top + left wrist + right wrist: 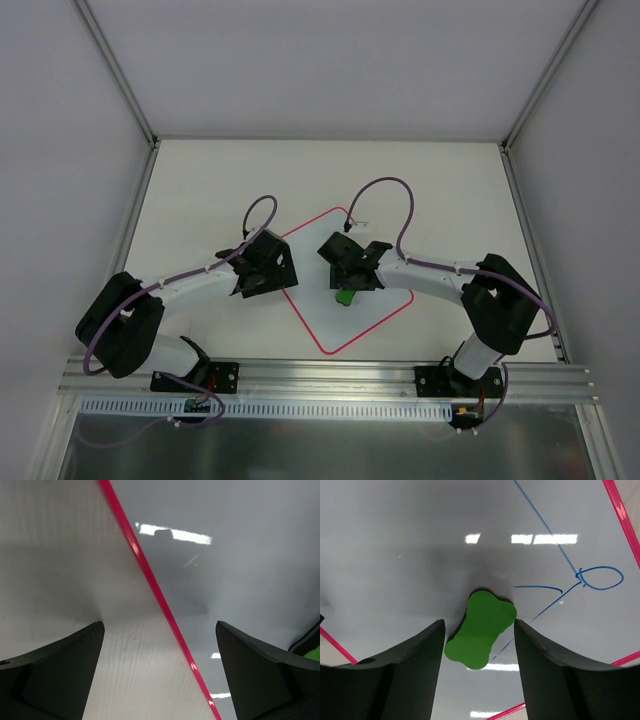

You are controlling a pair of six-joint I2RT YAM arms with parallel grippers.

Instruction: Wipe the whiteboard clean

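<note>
Black fingers (410, 680) of the right gripper (478, 622) close in on the sides of a green eraser (480, 632) lying on the whiteboard (420, 540) just beside blue pen lines (546, 526). Spread wide and empty, the left gripper (160, 625) straddles the board's red border (151, 580), one finger over the table (60, 555). Seen from above, the board lies turned diamond-wise between the two arms.

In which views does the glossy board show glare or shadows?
Right wrist view: bright rectangular reflections on the glossy red-bordered whiteboard, and a soft grey shadow around the green bone-shaped eraser. Left wrist view: one glare strip with a dark silhouette in it, near the top. Top external view: even light, no glare on the board.
</note>
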